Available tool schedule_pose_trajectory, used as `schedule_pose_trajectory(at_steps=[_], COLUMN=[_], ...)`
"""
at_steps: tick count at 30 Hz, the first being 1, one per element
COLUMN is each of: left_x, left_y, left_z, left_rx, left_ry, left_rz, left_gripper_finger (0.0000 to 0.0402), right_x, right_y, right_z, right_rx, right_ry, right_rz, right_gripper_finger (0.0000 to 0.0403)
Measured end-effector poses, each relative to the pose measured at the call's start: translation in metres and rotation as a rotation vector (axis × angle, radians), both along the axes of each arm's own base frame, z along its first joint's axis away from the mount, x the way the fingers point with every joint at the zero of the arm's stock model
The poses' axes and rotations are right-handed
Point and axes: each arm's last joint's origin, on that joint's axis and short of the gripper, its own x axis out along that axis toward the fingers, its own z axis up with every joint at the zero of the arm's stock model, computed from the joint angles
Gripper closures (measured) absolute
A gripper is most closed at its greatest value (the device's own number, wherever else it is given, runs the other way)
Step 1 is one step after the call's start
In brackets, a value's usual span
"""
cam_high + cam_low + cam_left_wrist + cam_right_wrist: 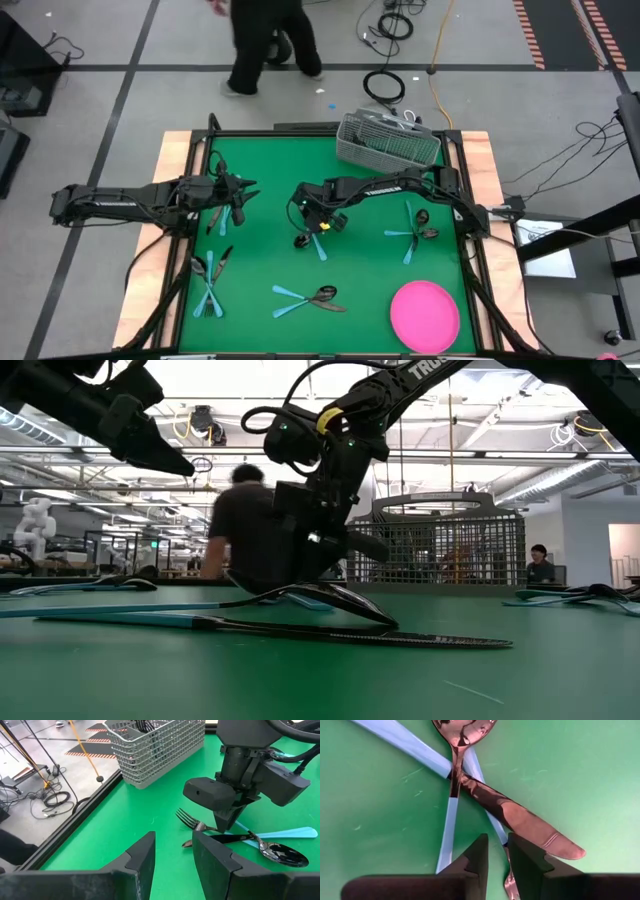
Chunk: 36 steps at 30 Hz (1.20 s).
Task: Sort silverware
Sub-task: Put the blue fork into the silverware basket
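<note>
The right gripper (497, 855) hangs over a crossed pile of spoon (462, 732), knife (520, 822) and fork (192, 820) at the green desk's (370, 280) middle. Its fingers stand narrowly apart, straddling the fork's neck, which runs lengthwise between them; whether they pinch it I cannot tell. The silverware has pale blue handles and dark glossy heads. The left gripper (172, 852), slightly parted and empty, hovers farther off. The wire caddy (388, 140) waits at the far edge.
</note>
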Motion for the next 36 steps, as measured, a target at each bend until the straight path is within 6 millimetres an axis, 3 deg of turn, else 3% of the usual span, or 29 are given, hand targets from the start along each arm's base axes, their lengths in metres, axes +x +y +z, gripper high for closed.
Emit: schedule_pose_trajectory(at_steps=[12, 17, 29, 36], left_x=[0.000, 0.000, 0.000, 0.000], left_y=[0.000, 0.000, 0.000, 0.000], left_z=[0.000, 0.000, 0.000, 0.000], left_rx=[0.000, 0.000, -0.002, -0.002], left_ry=[0.000, 0.000, -0.001, -0.001], left_rz=[0.000, 0.000, -0.003, -0.003], left_gripper_finger=[0.0269, 0.0269, 0.0269, 0.0269], right_x=[-0.004, -0.006, -0.010, -0.012], right_y=[0.000, -0.002, 0.000, -0.001], right_z=[-0.002, -0.002, -0.004, -0.004], right_rx=[0.036, -0.032, 0.013, 0.022], right_ry=[0.047, 0.060, 0.113, 0.133], right_rz=[-0.084, -0.137, -0.101, -0.103], right_gripper_finger=[0.0339, 0.0339, 0.0340, 0.0377])
